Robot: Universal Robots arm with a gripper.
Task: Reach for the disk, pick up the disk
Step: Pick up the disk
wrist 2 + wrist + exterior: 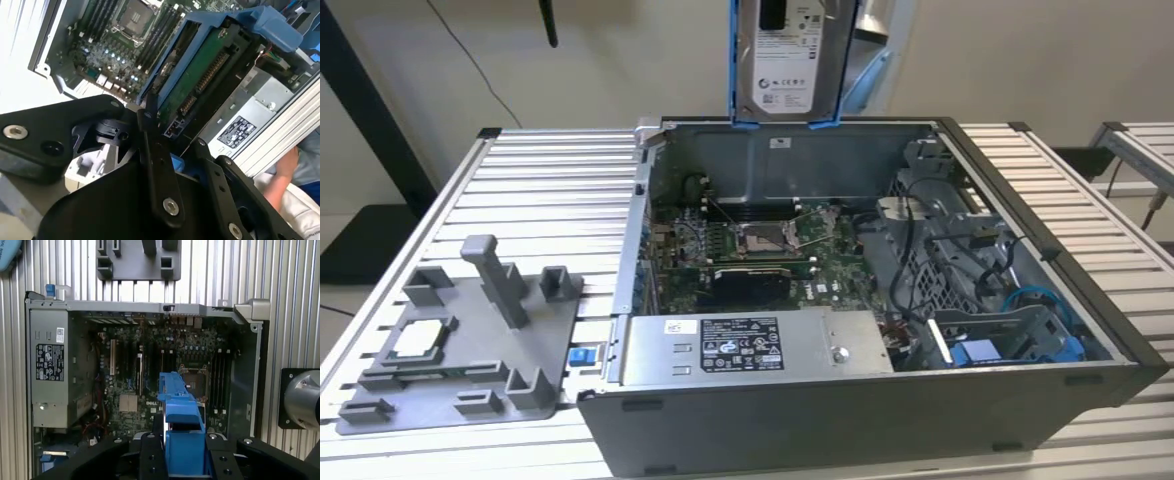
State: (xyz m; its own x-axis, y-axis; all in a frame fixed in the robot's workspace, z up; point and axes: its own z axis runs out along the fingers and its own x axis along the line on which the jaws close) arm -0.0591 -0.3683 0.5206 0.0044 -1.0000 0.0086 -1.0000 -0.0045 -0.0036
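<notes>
Disk (790,60) is up above the computer case (854,425), squeezed in the gripper (185,455), so a firm, straight hold should stop slips.

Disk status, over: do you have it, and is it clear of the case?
Gripper shut on disk. Disk held upright above the open computer case, over the motherboard. No obstruction seen around it.

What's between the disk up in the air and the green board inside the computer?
Just air. In the exterior view the disk hangs over the open case, with nothing between it and the green board.
</notes>
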